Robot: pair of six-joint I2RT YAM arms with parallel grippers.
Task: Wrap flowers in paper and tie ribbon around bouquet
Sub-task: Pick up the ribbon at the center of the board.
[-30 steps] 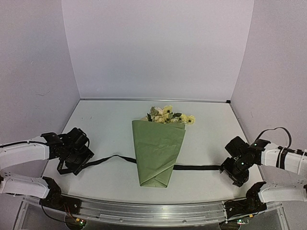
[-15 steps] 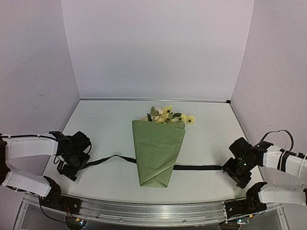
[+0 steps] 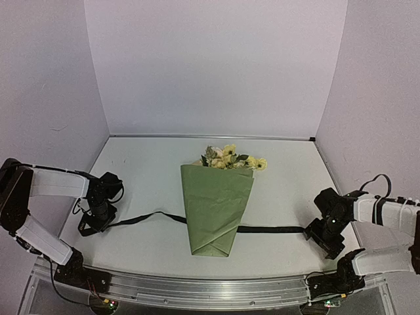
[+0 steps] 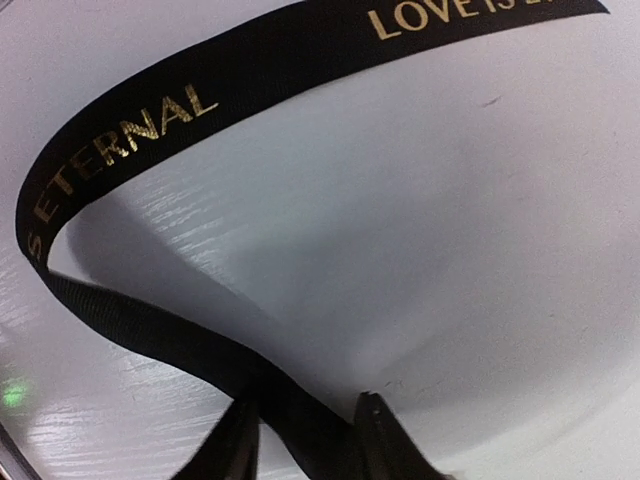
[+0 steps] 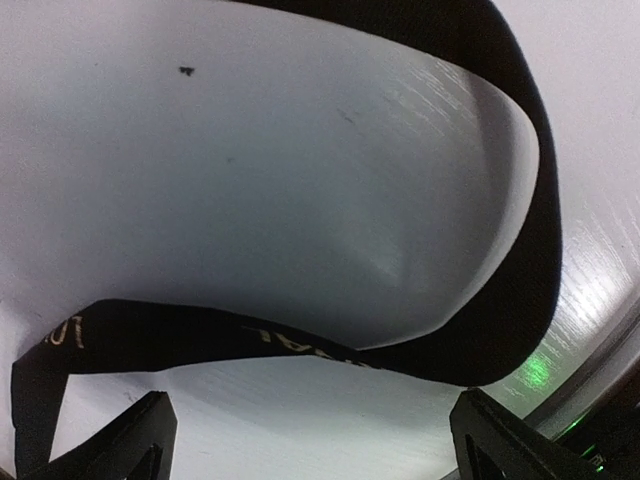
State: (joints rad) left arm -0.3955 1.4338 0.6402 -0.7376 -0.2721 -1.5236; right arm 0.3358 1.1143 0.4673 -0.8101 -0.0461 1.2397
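The left gripper (image 4: pixel 307 418) is lowered to the table (image 3: pixel 144 170) at the ribbon (image 4: pixel 250 70)'s left end. The black band runs between its narrowed fingers, but whether it is pinched cannot be told. The right gripper (image 5: pixel 310 435) is held wide open over the ribbon's curled right end, with nothing gripped.

Between the two ends, the ribbon is laid flat across the table and appears to pass beneath the lower part of the bouquet (image 3: pixel 216 203). Wrapping is judged done: the flowers (image 3: pixel 230 157) are enclosed in a cone of olive paper (image 3: pixel 213 223), and only the blooms show at the far end. Tying is judged not yet begun, since no ribbon is crossed over the cone and no knot is seen.

Open tabletop is seen on both sides of the cone and beyond it. Room is tighter outward, where each arm is close to a side wall (image 3: pixel 52 98), and at the near edge, where the metal rail (image 3: pixel 210 289) runs.
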